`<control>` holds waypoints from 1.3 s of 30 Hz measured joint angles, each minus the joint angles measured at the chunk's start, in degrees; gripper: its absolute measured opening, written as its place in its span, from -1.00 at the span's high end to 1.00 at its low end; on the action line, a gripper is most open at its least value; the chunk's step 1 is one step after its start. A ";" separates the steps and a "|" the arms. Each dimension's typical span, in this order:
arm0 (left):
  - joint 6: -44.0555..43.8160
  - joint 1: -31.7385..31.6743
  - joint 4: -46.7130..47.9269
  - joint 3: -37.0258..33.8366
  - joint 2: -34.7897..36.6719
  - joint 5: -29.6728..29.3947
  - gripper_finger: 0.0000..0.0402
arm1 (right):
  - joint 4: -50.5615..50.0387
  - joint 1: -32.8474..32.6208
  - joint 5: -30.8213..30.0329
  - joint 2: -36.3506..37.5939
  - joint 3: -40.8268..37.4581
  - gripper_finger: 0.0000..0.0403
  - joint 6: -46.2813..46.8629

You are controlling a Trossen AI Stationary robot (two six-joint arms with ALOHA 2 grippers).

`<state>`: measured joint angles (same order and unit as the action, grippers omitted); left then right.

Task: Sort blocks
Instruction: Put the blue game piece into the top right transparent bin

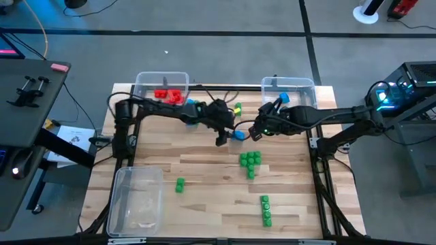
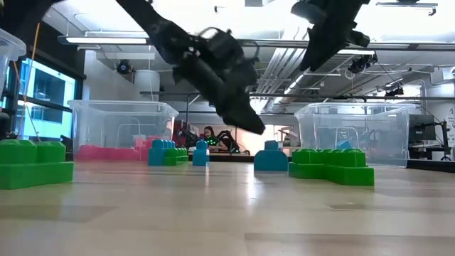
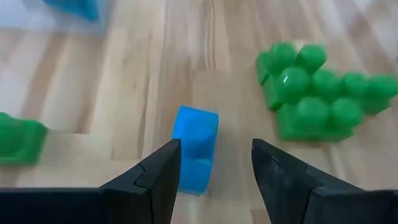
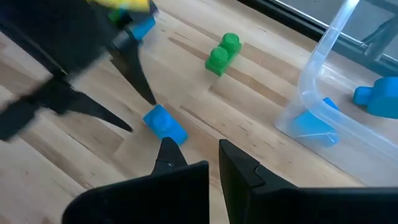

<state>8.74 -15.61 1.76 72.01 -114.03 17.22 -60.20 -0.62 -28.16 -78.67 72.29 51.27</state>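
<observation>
From overhead we see both arms meeting near the middle of the wooden table (image 1: 204,197), toward its far edge, with the small blue plastic block (image 1: 238,135) lying between them. The left wrist view shows us how that block (image 3: 196,148) sits: on the bare wood, reaching just between the tips of the left gripper (image 3: 216,163), whose jaws stand spread, touching nothing. The right wrist view adds that the right gripper (image 4: 194,154) hovers well above the same block (image 4: 165,124), jaws pressed together and empty. A green block cluster (image 3: 317,93) lies near.
</observation>
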 joint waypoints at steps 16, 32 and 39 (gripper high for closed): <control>1.01 0.97 -0.56 4.63 -10.07 -2.82 0.08 | 1.20 -0.28 3.17 -0.07 0.00 1.00 -0.17; -8.77 0.59 -0.97 4.56 -8.89 5.27 0.48 | 1.52 -0.28 2.05 -0.09 0.00 1.00 -0.31; -2.26 -1.44 10.02 4.57 1.23 7.64 0.48 | 10.25 0.69 2.12 -0.09 -0.02 1.00 -8.75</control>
<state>6.47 -17.05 11.78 76.58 -112.80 24.85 -49.96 0.06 -26.04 -78.76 72.27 42.51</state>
